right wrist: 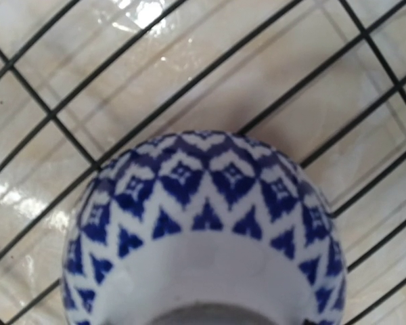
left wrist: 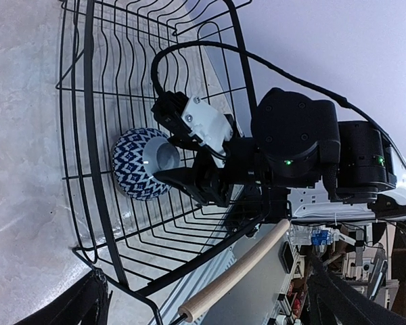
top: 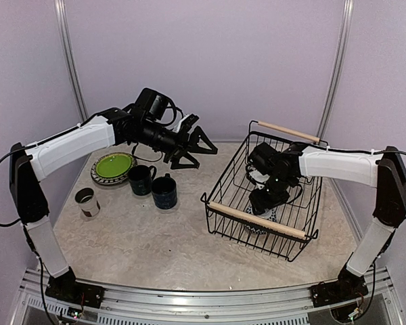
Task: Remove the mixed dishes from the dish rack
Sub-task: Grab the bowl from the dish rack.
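The black wire dish rack stands at the right. A blue-white bowl lies upside down on its floor; it also shows in the left wrist view and fills the right wrist view. My right gripper is down inside the rack, jaws open on either side of the bowl's foot. My left gripper is open and empty, raised left of the rack. The lime green plate tops a stack of plates at the left, beside two dark blue mugs and the small metal cup.
The rack's two wooden rod handles cross its near and far ends. Rack wires run under the bowl. Pale lavender walls and metal posts close in the table at the back and sides.
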